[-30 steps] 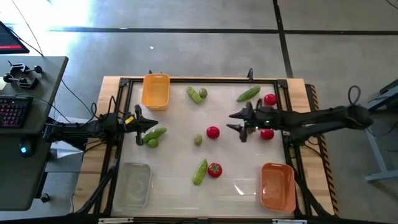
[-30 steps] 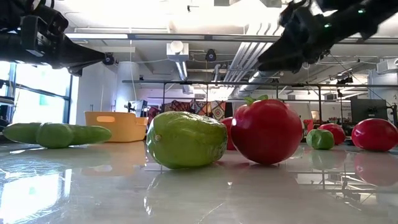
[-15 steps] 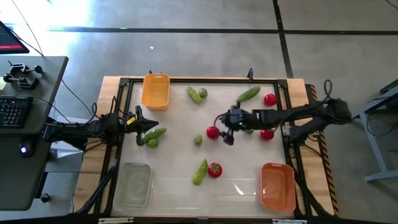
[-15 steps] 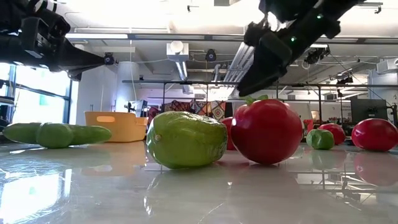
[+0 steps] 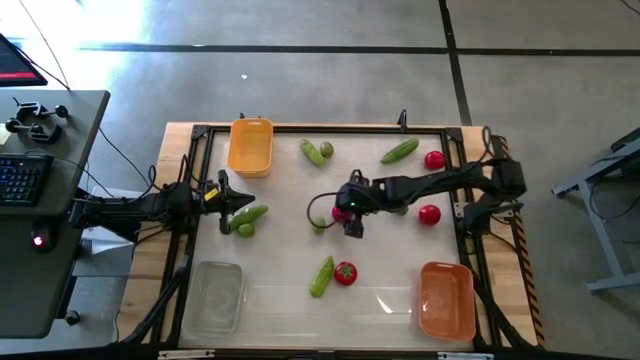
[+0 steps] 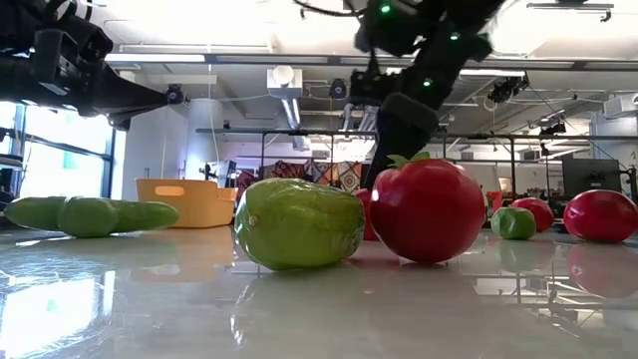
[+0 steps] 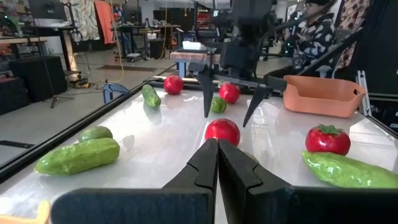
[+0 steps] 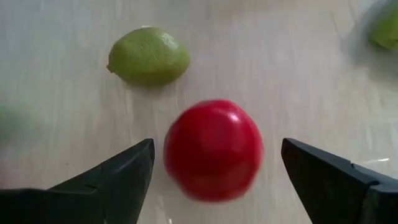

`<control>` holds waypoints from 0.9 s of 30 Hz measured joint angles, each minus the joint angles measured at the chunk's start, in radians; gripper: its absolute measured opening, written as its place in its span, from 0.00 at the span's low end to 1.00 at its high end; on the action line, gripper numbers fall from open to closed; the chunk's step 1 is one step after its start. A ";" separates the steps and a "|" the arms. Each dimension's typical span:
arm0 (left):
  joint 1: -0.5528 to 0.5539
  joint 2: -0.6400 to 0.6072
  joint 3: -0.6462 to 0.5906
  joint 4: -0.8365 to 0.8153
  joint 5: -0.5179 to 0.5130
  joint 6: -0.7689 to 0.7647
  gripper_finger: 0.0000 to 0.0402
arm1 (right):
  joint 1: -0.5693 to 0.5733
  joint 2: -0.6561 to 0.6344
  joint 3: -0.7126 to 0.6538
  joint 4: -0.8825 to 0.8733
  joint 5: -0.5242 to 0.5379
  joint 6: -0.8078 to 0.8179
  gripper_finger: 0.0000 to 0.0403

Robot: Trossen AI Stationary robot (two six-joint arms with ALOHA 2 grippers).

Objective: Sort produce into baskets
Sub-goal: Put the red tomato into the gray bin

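Right gripper (image 8: 211,168) near tabletop centre, fingers spread wide either side of a red tomato (image 8: 213,149), not gripping it, lime (image 8: 148,55) just beside, left gripper (image 7: 217,163) pinched closed and empty near left edge, dark orange basket (image 5: 446,299) at a right corner.

Table (image 6: 319,309): smooth, glossy white top, mirror-like reflections; bare wood border (image 5: 180,140). Tomato (image 8: 213,149): smooth, shiny, plastic-looking skin. Lime (image 8: 148,56): matt, finely dimpled. Yellow-orange basket (image 5: 250,146): opaque plastic. Clear basket (image 5: 215,296): see-through plastic. Gripper fingers (image 8: 118,171): dark, matt.
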 joint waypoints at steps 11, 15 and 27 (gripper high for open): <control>0.000 0.000 0.000 -0.001 0.031 -0.034 0.00 | -0.033 0.142 0.136 -0.117 -0.089 0.012 0.81; 0.000 0.000 0.000 -0.002 0.044 -0.034 0.00 | -0.041 0.146 0.158 -0.119 -0.125 0.053 0.73; 0.000 0.000 0.000 0.014 0.043 0.041 0.00 | 0.005 0.146 0.270 -0.206 -0.107 0.026 0.65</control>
